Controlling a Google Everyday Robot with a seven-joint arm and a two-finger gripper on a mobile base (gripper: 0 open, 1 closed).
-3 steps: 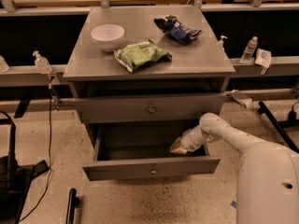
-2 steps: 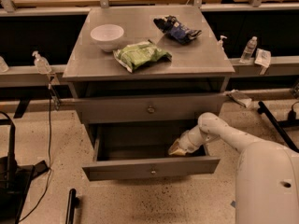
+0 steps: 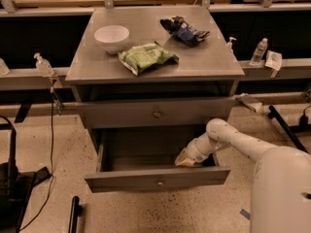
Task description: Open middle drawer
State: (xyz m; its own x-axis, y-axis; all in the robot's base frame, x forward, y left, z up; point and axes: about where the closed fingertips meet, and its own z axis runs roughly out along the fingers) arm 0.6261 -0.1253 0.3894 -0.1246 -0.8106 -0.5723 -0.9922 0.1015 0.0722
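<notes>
— Which step is it on?
— The pull looks all but finished, I'd judge; the middle drawer sits lower centre of the frame, drawn well out of the grey cabinet; its front is flat and matt, with one small round knob; the gripper is tucked inside at the drawer's right end, just behind the front; open or closed, I cannot tell.
— And next?
— Probably lifting clear without nudging the front back in.
— What's on top?
— A smooth white bowl at upper left; a crinkly green bag beside it; a dark blue packet further right.
</notes>
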